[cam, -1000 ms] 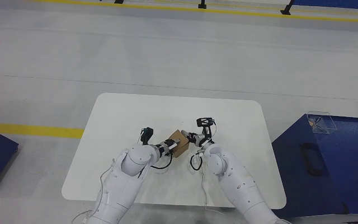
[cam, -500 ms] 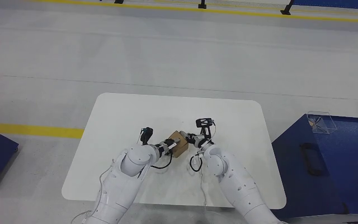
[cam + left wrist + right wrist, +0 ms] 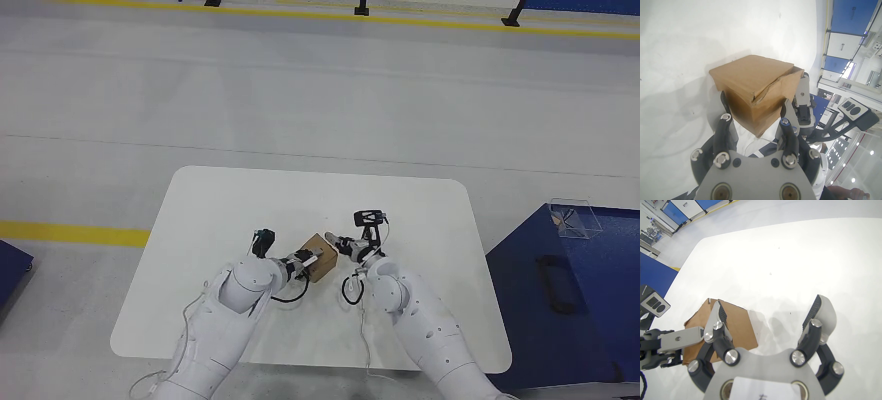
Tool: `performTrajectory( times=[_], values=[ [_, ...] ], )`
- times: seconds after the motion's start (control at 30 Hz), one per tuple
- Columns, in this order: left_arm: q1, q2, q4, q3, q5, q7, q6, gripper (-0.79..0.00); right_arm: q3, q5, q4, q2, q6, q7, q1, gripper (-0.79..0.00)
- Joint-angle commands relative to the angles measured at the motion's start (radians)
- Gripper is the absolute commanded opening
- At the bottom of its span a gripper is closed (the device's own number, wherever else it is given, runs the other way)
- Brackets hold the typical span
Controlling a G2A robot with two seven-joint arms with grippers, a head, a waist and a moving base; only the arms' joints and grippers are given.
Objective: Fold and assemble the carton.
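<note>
Left wrist view: left gripper clamps the cardboard carton, middle of the table!
— Right gripper?
— Spread wide, right of the carton. Hold firm, press the loose flap squarely.

Small dark print on the blue panels is too small to read.

White worktop with rounded corners. Brown carton near its middle, slightly toward the near edge; full contact with the surface cannot be confirmed. Small dark specks mark the surface beyond the carton.
</note>
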Motion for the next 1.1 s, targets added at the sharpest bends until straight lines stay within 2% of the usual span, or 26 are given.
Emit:
performTrajectory(
  times=[0.0, 0.13, 0.23, 0.33, 0.57, 0.7, 1.07],
  values=[
    [-0.004, 0.0, 0.004, 0.002, -0.004, 0.001, 0.009, -0.302, 0.011, 0.004, -0.007, 0.003, -0.004, -0.001, -0.003, 0.0],
    [-0.007, -0.001, 0.007, 0.001, -0.02, 0.01, 0.019, -0.24, 0.044, 0.024, -0.03, 0.011, -0.015, -0.005, -0.013, 0.0],
    [0.002, 0.001, -0.012, -0.006, -0.026, 0.026, 0.005, -0.142, 0.081, 0.052, -0.056, 0.02, -0.036, 0.006, -0.025, 0.0],
    [0.024, 0.006, -0.05, -0.018, -0.024, 0.04, -0.019, 0.0, 0.125, 0.089, -0.085, 0.031, -0.063, 0.037, -0.035, 0.0],
    [0.116, 0.026, -0.215, -0.051, 0.023, 0.079, -0.081, 0.0, 0.125, 0.089, -0.085, 0.031, -0.063, 0.037, -0.035, 0.0],
    [0.165, 0.036, -0.301, -0.048, 0.073, 0.083, -0.15, 0.0, 0.125, 0.089, -0.085, 0.031, -0.063, 0.037, -0.035, 0.0],
    [0.165, 0.036, -0.301, -0.048, 0.073, 0.083, -0.15, 0.0, 0.125, 0.089, -0.085, 0.031, -0.063, 0.037, -0.035, 0.0]
  ],
)
